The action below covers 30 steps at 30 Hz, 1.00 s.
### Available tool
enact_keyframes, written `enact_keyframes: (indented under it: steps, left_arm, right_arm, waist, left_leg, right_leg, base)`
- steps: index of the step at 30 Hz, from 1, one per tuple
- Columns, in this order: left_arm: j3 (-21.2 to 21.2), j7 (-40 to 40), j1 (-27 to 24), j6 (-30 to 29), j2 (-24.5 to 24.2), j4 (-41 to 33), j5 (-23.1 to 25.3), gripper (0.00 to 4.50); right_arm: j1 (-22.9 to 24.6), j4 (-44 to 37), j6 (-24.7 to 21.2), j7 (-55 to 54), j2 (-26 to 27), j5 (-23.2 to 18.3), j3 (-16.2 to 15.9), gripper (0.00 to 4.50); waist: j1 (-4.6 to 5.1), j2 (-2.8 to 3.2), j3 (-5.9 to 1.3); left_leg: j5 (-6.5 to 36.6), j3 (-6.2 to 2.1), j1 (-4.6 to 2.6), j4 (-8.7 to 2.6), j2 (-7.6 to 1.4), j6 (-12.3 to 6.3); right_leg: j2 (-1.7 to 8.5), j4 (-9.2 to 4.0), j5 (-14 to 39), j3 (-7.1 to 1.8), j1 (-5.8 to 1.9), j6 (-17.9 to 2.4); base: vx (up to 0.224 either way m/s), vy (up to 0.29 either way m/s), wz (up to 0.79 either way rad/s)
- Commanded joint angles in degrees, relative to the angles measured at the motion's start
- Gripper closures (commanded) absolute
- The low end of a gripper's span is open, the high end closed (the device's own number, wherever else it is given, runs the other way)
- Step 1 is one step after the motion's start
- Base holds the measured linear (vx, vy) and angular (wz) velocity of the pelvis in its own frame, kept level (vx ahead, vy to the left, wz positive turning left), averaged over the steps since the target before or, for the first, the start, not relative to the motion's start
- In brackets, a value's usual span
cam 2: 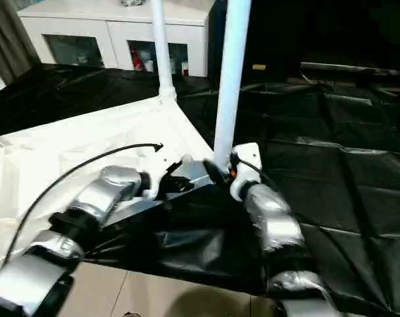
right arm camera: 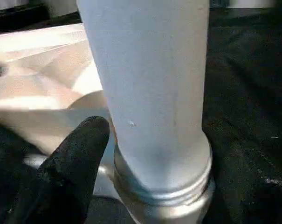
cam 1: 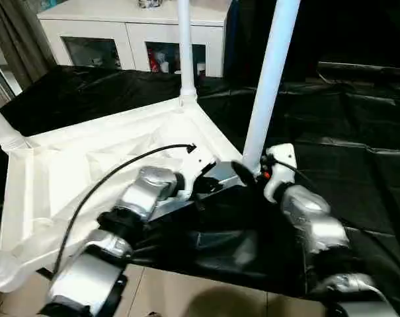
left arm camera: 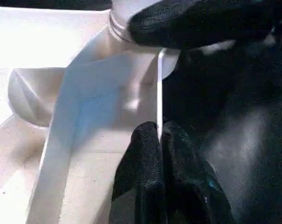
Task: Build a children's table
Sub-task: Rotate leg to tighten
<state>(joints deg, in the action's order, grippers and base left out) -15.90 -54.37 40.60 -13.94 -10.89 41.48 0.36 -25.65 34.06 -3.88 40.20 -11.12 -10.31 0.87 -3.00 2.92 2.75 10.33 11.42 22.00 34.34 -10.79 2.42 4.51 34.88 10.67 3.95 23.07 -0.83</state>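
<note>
**Near leg standing in its socket, tabletop rim pinched**

Your square white plastic tabletop [cam 1: 87,165] lies upside down on the black plastic sheeting [cam 1: 358,132], ribbed underside facing up. The tall white tube leg nearest you [cam 1: 269,79] stands in the near right corner socket [right arm camera: 164,191], leaning slightly; a second white tube leg [cam 1: 184,46] stands upright at the far corner, and the base of a third [cam 1: 1,129] shows at the left corner. A white cabinet with glass doors [cam 1: 133,33] sits behind.

You appear to be in the leg-seating step, with the near leg being set or checked. Next, judge whether it is fully home in the socket; if not, it will likely need a firm grip low on the tube and a straight push or twist while the top is held steady.

Your left arm reaches across the tabletop, and the left gripper [left arm camera: 158,140] is pinched tight on the thin rim wall beside that socket. Your right arm comes in from the right, its right gripper [cam 1: 249,173] at the leg's base with jaws apart; one black finger [right arm camera: 71,158] lies just beside the tube, and a grip is not evident.
</note>
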Motion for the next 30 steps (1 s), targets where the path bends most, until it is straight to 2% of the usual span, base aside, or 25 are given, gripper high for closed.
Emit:
enact_keyframes:
  steps: [1, 2, 6, 7, 10, 11, 13, 20, 27, 28, 30]
  left_arm:
    - [-1.03, -3.32, -0.31, 1.21, 0.35, -3.33, -1.62, 4.50]
    - [-1.79, -7.36, -1.81, 0.85, -1.38, -5.87, -2.49, 4.50]
    - [-3.11, -12.86, -4.06, -0.69, -4.15, -9.82, -3.66, 4.50]
    - [-3.45, -14.82, -5.09, -1.39, -5.57, -11.50, -4.00, 4.50]
    - [-3.68, -16.51, -5.90, -2.35, -6.73, -13.11, -4.25, 4.50]
    - [-3.87, -17.69, -6.58, -3.12, -7.61, -14.60, -4.45, 4.50]
    - [-3.93, -18.72, -7.49, -4.07, -8.58, -16.51, -4.78, 4.50]
    - [-3.84, -18.36, -8.02, -4.54, -9.24, -17.41, -4.65, 4.50]
    - [-3.43, -17.18, -8.28, -4.81, -9.04, -18.28, -4.07, 4.50]
    - [-2.47, -14.04, -7.72, -4.35, -7.67, -17.01, -3.59, 4.50]
    - [-0.91, -7.49, -6.28, -3.65, -4.92, -13.91, -2.37, 4.50]
  right_arm:
    - [0.74, -3.34, -1.46, 9.80, 1.00, -2.29, -5.90, 0.97]
    - [1.37, -4.90, -2.03, 14.23, -1.54, -3.36, -5.79, 0.97]
    - [2.02, -6.04, -2.93, 20.15, -5.02, -4.54, -5.40, 0.97]
    - [2.22, -6.32, -3.19, 23.05, -6.91, -4.84, -5.26, 0.97]
    - [2.32, -6.71, -3.65, 25.11, -8.16, -5.33, -5.12, 0.97]
    - [2.37, -7.00, -4.00, 26.31, -8.92, -5.60, -5.32, 1.20]
    - [2.36, -7.27, -4.43, 27.71, -9.50, -5.90, -5.54, 1.30]
    - [2.77, -7.76, -5.74, 29.67, -8.93, -6.17, -6.59, 1.91]
    - [4.19, -9.18, -6.35, 29.67, -8.47, -6.20, -7.86, 2.19]
    - [4.68, -9.08, -6.97, 26.68, -7.44, -5.33, -7.82, 2.19]
    - [4.15, -5.38, -4.64, 16.52, -4.42, -1.60, -6.80, 2.26]
  waist:
    - [-0.14, -0.90, -3.72]
    - [-0.30, -1.07, -3.79]
    - [-0.33, -0.91, -3.82]
    - [-0.55, -0.93, -3.77]
    - [-0.90, -0.83, -3.70]
    - [-0.99, -0.79, -3.58]
    - [-0.99, -0.88, -3.55]
    - [-1.03, -0.91, -3.63]
    - [-1.17, -0.81, -3.60]
    - [-1.11, -0.81, -3.51]
    - [-1.03, -0.86, -3.39]
  left_leg:
    - [10.01, -1.37, -0.63, -3.83, -2.48, -5.47]
    - [9.68, -1.39, -0.55, -3.76, -2.50, -5.80]
    - [8.82, -1.15, -0.63, -3.62, -2.73, -6.53]
    - [8.87, -1.17, -0.74, -3.66, -2.81, -6.30]
    - [9.94, -1.16, -0.97, -3.77, -3.00, -5.69]
    - [10.70, -1.17, -1.05, -3.90, -2.98, -5.08]
    - [11.12, -1.23, -1.00, -3.99, -3.00, -4.44]
    - [10.36, -1.23, -0.99, -3.88, -2.76, -4.08]
    - [10.71, -1.25, -0.99, -3.89, -2.71, -3.97]
    - [10.87, -1.22, -1.00, -3.95, -2.76, -3.83]
    - [11.83, -1.34, -1.09, -4.08, -2.66, -2.98]
  right_leg:
    - [4.10, -4.60, 11.28, -2.56, -2.97, -12.39]
    - [4.02, -4.41, 10.51, -2.45, -3.27, -12.86]
    - [3.82, -4.07, 8.29, -2.42, -2.92, -14.17]
    - [3.91, -4.03, 8.72, -2.45, -2.90, -14.39]
    - [3.95, -4.11, 10.21, -2.52, -2.69, -14.41]
    - [3.91, -4.27, 11.58, -2.53, -2.57, -14.00]
    - [3.95, -4.22, 12.02, -2.60, -2.66, -13.73]
    - [3.93, -4.33, 12.20, -2.61, -2.64, -13.12]
    - [3.94, -4.42, 12.55, -2.61, -2.66, -12.95]
    - [3.89, -4.48, 12.89, -2.66, -2.52, -12.82]
    - [3.95, -4.69, 14.62, -2.65, -2.46, -12.37]
  base:
    - [0.000, 0.000, 0.00]
    - [0.000, 0.000, 0.00]
    - [0.000, 0.000, 0.00]
    - [0.000, 0.000, 0.00]
    - [0.000, 0.000, 0.00]
    - [0.000, 0.000, 0.00]
    - [0.000, 0.000, 0.00]
    - [0.000, 0.000, 0.00]
    - [0.000, 0.000, 0.00]
    - [0.000, 0.000, 0.00]
    - [0.000, 0.000, 0.00]
